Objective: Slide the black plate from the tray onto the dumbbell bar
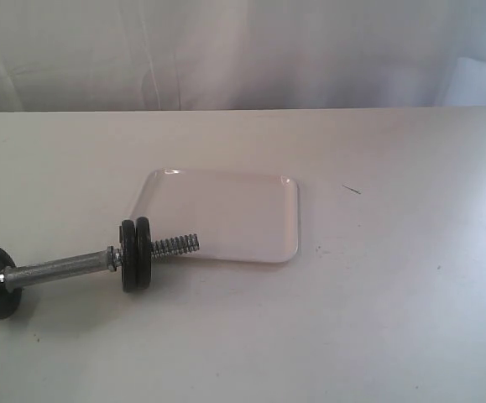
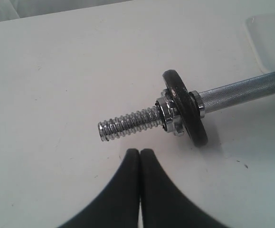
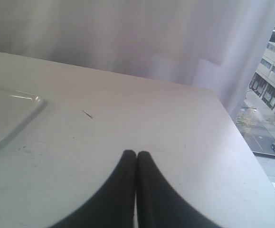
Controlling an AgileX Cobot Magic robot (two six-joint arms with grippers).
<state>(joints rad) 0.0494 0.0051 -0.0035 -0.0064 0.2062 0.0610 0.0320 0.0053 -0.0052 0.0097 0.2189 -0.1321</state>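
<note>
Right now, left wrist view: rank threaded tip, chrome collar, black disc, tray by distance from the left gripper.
From the left gripper, shut:
1. threaded tip of the dumbbell bar, just ahead of the fingertips.
2. chrome collar, next along the bar.
3. black disc, pressed behind the collar.
4. tray, far past the grip; only a corner shows.

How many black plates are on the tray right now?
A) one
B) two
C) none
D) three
C: the tray shows only bare white surface in the exterior view, and the black plates all sit on the dumbbell bar, two side by side near the tray and one at the bar's other end.
</note>
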